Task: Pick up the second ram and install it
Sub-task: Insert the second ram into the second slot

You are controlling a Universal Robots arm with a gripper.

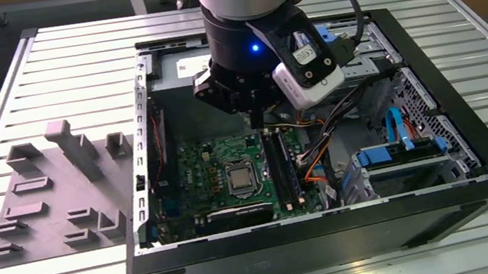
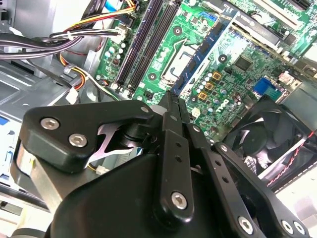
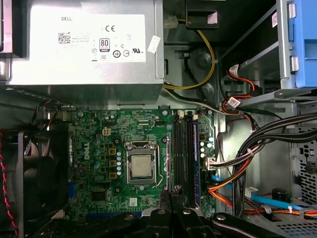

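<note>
Exterior view: arm hangs over the open computer case, frame centre. The gripper points down, its tips just above the motherboard, near the upper end of the slot rails. Second wrist view: fingers pressed together, jaws closed. Whereabouts of the second ram: cannot tell it from the dark slot rails beside the processor socket in the first wrist view. Grey tray at frame left, well apart from the gripper.
</note>
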